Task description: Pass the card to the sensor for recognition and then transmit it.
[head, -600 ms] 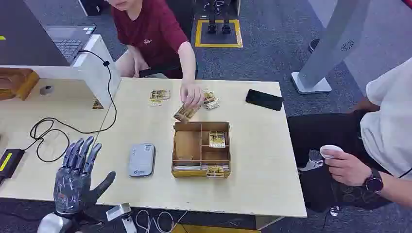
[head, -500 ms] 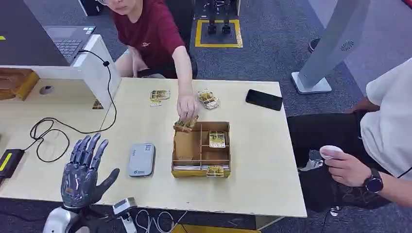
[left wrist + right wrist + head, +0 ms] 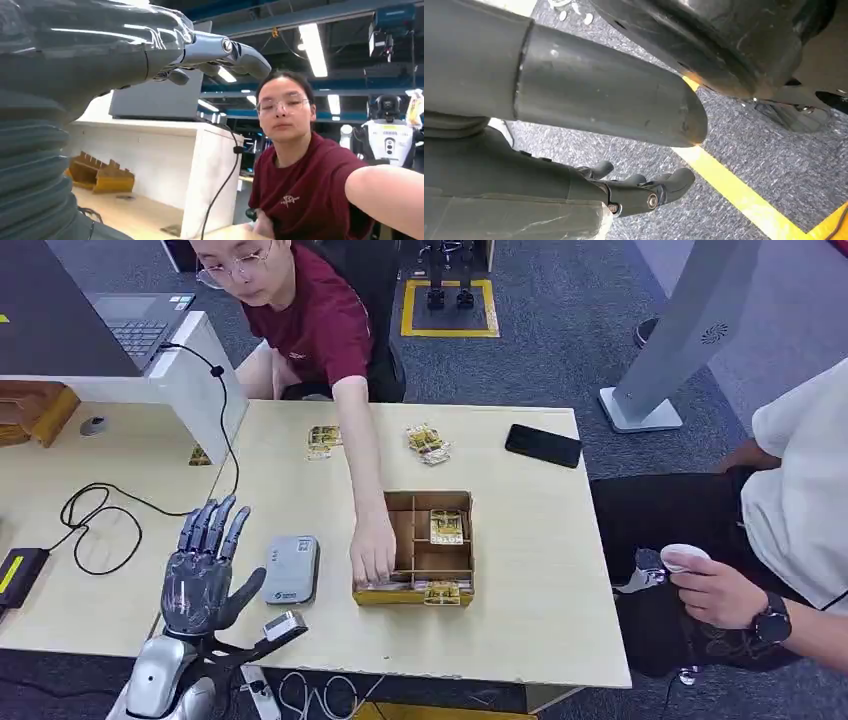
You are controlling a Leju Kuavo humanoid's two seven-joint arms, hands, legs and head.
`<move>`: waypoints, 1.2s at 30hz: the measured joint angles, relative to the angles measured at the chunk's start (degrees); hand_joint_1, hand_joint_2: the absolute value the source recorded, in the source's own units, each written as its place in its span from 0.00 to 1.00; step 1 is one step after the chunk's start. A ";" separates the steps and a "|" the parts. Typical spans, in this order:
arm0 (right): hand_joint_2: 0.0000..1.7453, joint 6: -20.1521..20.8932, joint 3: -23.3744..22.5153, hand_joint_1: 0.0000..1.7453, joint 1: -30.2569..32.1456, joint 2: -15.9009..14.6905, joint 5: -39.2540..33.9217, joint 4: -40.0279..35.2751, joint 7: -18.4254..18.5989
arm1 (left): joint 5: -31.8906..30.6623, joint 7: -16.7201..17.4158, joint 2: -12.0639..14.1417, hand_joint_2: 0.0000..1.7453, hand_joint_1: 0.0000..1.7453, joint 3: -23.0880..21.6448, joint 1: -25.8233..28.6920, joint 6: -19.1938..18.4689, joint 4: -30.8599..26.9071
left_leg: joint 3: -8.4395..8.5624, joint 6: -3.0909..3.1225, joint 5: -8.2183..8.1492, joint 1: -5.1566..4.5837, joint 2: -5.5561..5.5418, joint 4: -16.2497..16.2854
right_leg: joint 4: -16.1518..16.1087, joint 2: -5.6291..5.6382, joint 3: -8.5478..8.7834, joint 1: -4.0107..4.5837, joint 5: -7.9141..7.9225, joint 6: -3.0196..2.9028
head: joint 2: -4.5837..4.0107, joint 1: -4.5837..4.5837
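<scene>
My left hand (image 3: 203, 575) is raised over the table's front edge, fingers spread and empty, just left of the grey sensor box (image 3: 291, 569). In the left wrist view the same left hand (image 3: 150, 55) holds nothing. A partitioned cardboard box (image 3: 415, 547) stands right of the sensor with a yellow card (image 3: 446, 526) in one compartment. A person in a red shirt reaches a hand (image 3: 373, 558) to the box's front left corner. Two more cards (image 3: 322, 439) (image 3: 427, 443) lie near the far edge. My right hand (image 3: 634, 192) hangs over the grey floor, fingers extended, empty.
A black phone (image 3: 543, 445) lies at the table's far right. Black cables (image 3: 100, 520) loop on the left table beside a white stand with a laptop (image 3: 140, 325). A second person (image 3: 770, 540) sits at the right holding a small white object.
My left hand has come down and moved right toward the sensor. The person's hand has moved from the far cards down to the front left of the box.
</scene>
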 joint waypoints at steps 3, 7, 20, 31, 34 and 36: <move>0.00 0.13 0.06 0.00 -0.01 0.00 0.13 0.00 0.02 | 0.22 -0.11 0.00 1.00 0.00 -0.02 0.00 0.00 0.48 | 0.00 0.00 0.00 0.00 0.00 0.00 | 0.00 0.00 0.00 0.00 0.00 0.00 | 0.00 -0.02; 0.00 0.13 0.09 0.00 0.00 0.00 0.13 0.00 0.02 | 0.31 -0.20 -0.02 1.00 0.00 -0.04 0.00 0.00 1.05 | 0.00 0.00 0.00 0.00 0.00 0.00 | 0.00 0.00 0.00 0.00 0.00 0.00 | 0.00 -0.02; 0.00 0.13 0.09 0.00 0.00 0.00 0.13 0.00 0.02 | 0.31 -0.22 -0.20 1.00 0.00 -0.07 -0.03 0.00 1.88 | 0.00 0.00 0.00 0.00 0.00 0.00 | 0.00 0.00 0.00 0.00 0.00 0.00 | 0.00 -0.02; 0.00 -0.13 0.11 0.00 0.01 0.00 0.24 0.00 -0.15 | 1.16 -1.03 -0.44 1.00 0.00 -0.07 -0.21 0.00 2.12 | 0.00 0.00 0.00 0.00 0.00 0.00 | 0.00 0.00 0.00 0.00 0.00 0.00 | 0.00 0.00; 0.00 -0.26 0.15 0.00 0.00 0.00 0.26 0.00 -0.18 | 1.38 -1.05 -0.52 1.00 0.00 -0.07 -0.30 0.02 2.12 | 0.00 0.00 0.00 0.00 0.00 0.00 | 0.00 0.00 0.00 0.00 0.00 0.00 | 0.00 -0.02; 0.00 -0.28 0.15 0.00 0.00 0.00 0.24 0.00 -0.18 | 1.71 -0.87 -0.55 1.00 0.00 -0.07 -0.40 0.02 2.12 | 0.00 0.00 0.00 0.00 0.00 0.00 | 0.00 0.00 0.00 0.00 0.00 0.00 | 0.00 0.00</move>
